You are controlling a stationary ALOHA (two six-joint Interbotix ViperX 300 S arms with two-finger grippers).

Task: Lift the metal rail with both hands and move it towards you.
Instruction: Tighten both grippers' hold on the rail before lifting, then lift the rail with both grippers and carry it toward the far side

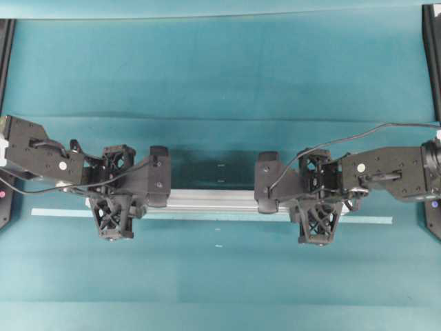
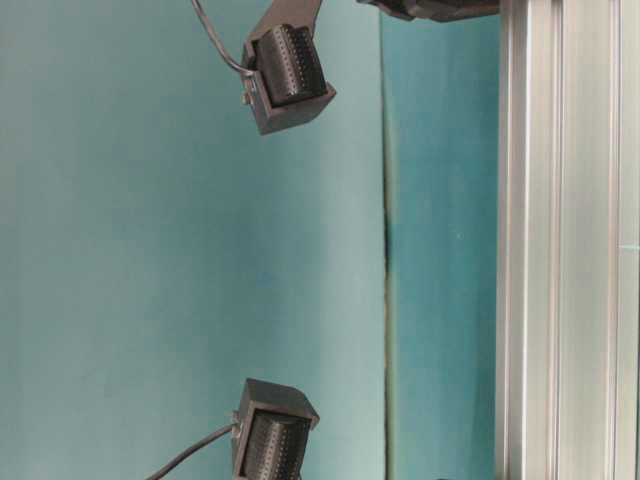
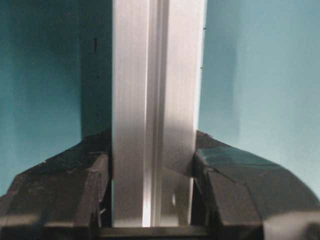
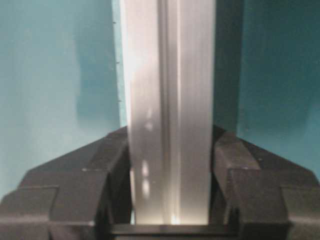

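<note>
- The long silver grooved aluminium rail is the landmark, lying crosswise on the teal cloth-covered counter.
- The left black lattice-fingered claw clamps the rail near its left end, and the right black claw near its right end; each wrist view shows the fingers pressed on both sides of the rail, with no gap there.
- Between the two claws, the rail's middle stretch is bare.
- Just in front of the rail lies a thin pale blue-white tape strip, flat on the cloth.
- Beyond the strip the counter is open cloth.
- Behind the rail, open cloth too, crossed by a shallow fold.
- Black frame posts stand at the far corners, well apart from the rail.
</note>
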